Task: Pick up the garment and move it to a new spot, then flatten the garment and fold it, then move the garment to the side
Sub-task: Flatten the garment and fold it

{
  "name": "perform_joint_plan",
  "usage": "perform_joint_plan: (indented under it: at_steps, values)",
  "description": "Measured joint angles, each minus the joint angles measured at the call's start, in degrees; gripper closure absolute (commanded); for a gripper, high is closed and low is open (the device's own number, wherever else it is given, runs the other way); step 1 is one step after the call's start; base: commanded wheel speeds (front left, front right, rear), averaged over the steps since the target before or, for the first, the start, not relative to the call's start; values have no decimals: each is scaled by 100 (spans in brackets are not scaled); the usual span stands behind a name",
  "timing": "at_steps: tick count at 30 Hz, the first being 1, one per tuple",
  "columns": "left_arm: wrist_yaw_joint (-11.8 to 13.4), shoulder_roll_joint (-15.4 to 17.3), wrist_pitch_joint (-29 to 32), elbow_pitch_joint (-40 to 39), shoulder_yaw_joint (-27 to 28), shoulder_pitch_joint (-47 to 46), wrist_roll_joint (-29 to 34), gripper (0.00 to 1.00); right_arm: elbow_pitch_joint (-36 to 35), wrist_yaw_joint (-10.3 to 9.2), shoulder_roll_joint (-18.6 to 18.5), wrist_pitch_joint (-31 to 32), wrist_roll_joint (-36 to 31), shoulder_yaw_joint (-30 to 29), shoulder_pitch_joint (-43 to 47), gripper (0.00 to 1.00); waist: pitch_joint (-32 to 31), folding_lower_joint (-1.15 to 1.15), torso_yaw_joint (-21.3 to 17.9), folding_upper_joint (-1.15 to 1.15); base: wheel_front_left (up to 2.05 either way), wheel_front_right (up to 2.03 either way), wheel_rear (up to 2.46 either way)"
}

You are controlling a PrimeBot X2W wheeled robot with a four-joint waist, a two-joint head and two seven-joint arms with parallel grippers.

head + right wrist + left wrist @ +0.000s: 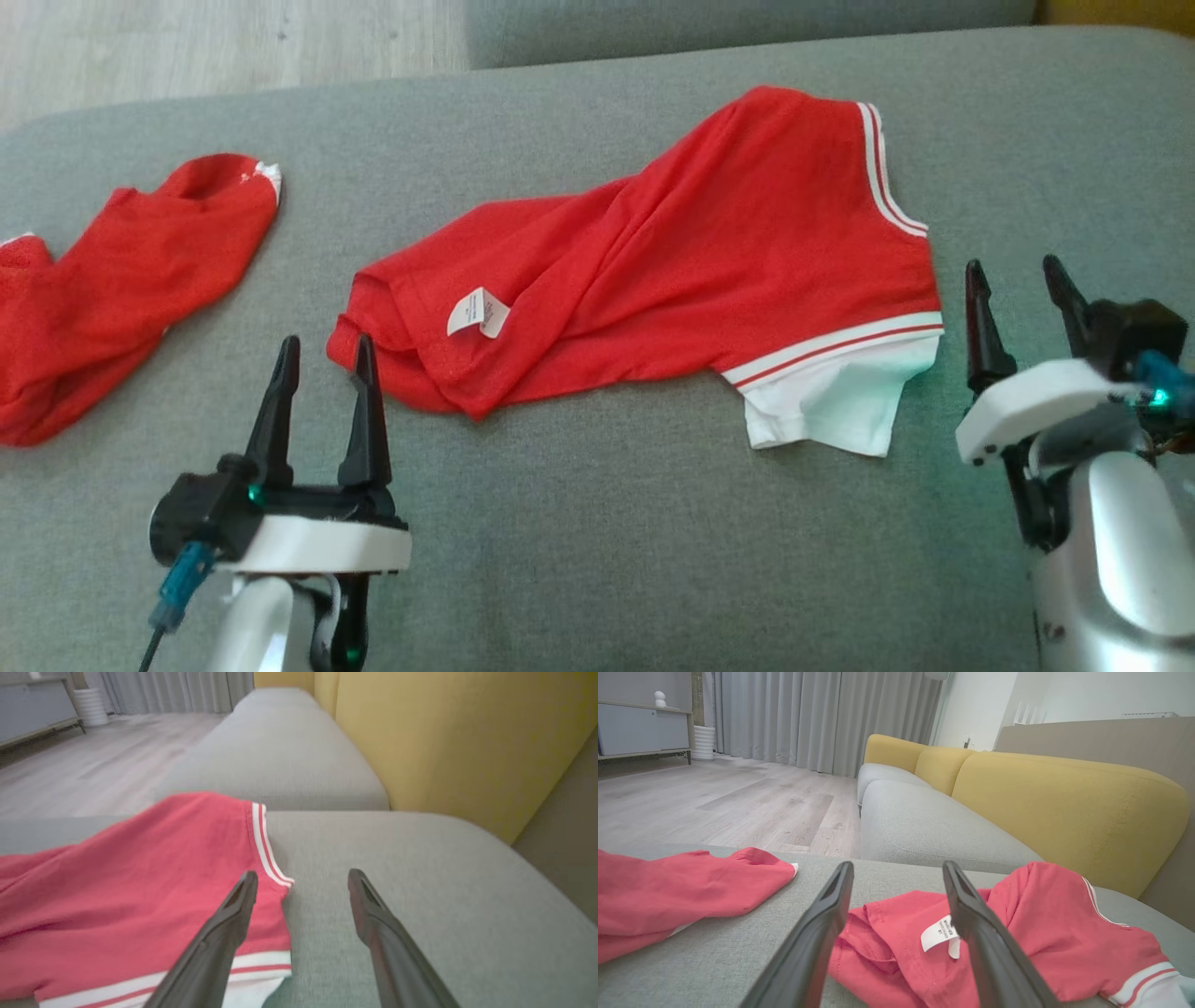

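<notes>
Since the left gripper (327,341) and right gripper (1014,263) both gape empty, pinch the crumpled red white-trimmed shirt (672,261) at opposite ends, lifting evenly

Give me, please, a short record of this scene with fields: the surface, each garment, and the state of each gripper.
surface: grey cushion
main item: striped red garment, crumpled, not yet flattened, white label showing
second item: other red garment, at the left, apart from the first
left gripper: open, at the striped garment's left end, holding nothing
right gripper: open, just right of the striped garment's white-trimmed end, holding nothing
</notes>
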Motion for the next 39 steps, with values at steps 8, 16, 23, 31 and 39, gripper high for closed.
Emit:
perform_joint_plan:
  at_steps: [8,16,23,31,39]
  values:
    - [0,3,0,49,-21,89,2,0,-401,0,-1,-541,-36,615,862,0,-247,0,29,0,0,0,0]
    - [-1,34,98,404,-583,371,152,0,-890,0,7,-431,315,898,1484,0,-393,-1,-22,0,0,0,0]
    - [-44,60,491,1382,-1446,-225,71,0,-1101,0,18,-222,385,1070,1483,0,-270,0,-157,0,0,0,0]
    - [323,43,644,2242,-1337,-721,-103,0,-1152,0,31,-220,448,1185,1482,0,-112,1,-402,0,0,0,0]
    - [614,13,667,2620,-1243,-899,-172,0,-1151,0,32,-220,517,1280,1482,0,-68,0,-461,0,0,0,0]
